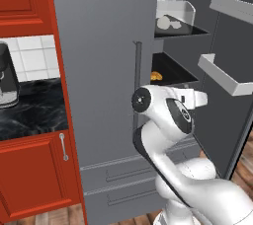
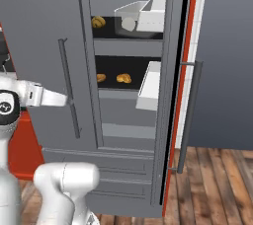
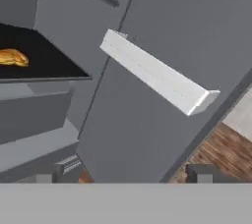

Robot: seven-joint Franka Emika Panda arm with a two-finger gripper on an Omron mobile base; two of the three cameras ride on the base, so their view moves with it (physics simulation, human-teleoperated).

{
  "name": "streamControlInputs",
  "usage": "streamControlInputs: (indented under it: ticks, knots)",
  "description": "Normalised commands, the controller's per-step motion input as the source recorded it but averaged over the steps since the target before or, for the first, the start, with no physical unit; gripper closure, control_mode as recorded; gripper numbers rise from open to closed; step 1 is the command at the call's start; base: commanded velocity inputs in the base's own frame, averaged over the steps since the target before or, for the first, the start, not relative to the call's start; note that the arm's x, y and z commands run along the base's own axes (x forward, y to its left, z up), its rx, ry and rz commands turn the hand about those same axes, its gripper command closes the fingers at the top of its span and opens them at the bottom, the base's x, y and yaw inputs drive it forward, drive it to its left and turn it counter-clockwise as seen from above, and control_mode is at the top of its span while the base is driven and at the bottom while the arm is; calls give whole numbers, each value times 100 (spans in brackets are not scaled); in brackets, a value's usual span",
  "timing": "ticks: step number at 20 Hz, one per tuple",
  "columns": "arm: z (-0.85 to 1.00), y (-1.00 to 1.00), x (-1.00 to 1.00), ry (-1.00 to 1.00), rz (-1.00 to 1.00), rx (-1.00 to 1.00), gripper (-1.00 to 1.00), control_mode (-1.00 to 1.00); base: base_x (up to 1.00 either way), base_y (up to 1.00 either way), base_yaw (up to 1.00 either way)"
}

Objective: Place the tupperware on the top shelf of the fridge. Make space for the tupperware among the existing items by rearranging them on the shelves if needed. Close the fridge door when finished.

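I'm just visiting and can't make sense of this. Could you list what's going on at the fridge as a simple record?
fridge door: right door open, left door shut
top shelf: tupperware on it, pale lump inside, brown cookie beside it
lower shelf: two orange pastries
door bins: white, on the open door
fingers: apart, holding nothing
left to do: close the door

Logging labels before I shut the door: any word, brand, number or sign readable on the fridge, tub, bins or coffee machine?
None: no readable text.
The fridge, the tupperware, the door bins and the coffee machine all have plain, unmarked surfaces.
The round mark on the arm joint is a pattern, not lettering.
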Motion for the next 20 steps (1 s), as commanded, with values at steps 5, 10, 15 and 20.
streamControlInputs:
  ticks: [5,10,15,20]
  knots:
    - [43,-89,-100,-18,1,58,-100,-100,0,0,0]
    - [38,-93,-100,-16,0,50,-100,-100,0,0,0]
    - [21,-85,-81,-18,1,43,-100,-100,0,0,0]
    - [-18,-93,0,-8,0,28,-100,-100,0,0,0]
